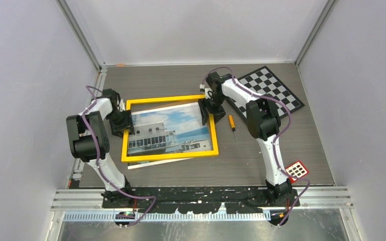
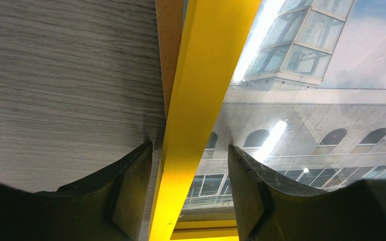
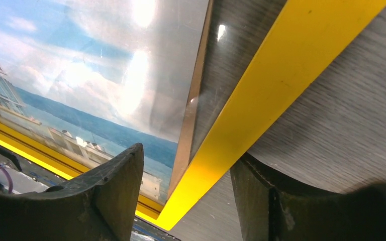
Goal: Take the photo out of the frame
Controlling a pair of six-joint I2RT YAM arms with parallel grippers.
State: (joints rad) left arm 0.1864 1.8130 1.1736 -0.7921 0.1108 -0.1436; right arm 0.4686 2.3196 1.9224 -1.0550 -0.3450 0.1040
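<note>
Overhead, the frame [image 1: 171, 156] lies flat on the tabletop [image 1: 261, 160] with the photo [image 1: 171, 128] askew in it, the left gripper [image 1: 123, 123] at its left side and the right gripper [image 1: 204, 111] at its right. In the left wrist view, the left gripper [image 2: 190, 148] is spread astride the frame [image 2: 206, 60], not pinching it, with the photo [image 2: 306, 120] just inside. In the right wrist view, the right gripper [image 3: 187, 153] is likewise spread, straddling the frame [image 3: 281, 75] beside the photo [image 3: 80, 75].

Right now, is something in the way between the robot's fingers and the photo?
Yes. The frame lies on top of the photo, seemingly with a clear sheet in it. The left fingers and right fingers each straddle a side bar of the frame. Only thin edges of the photo poke out.
</note>
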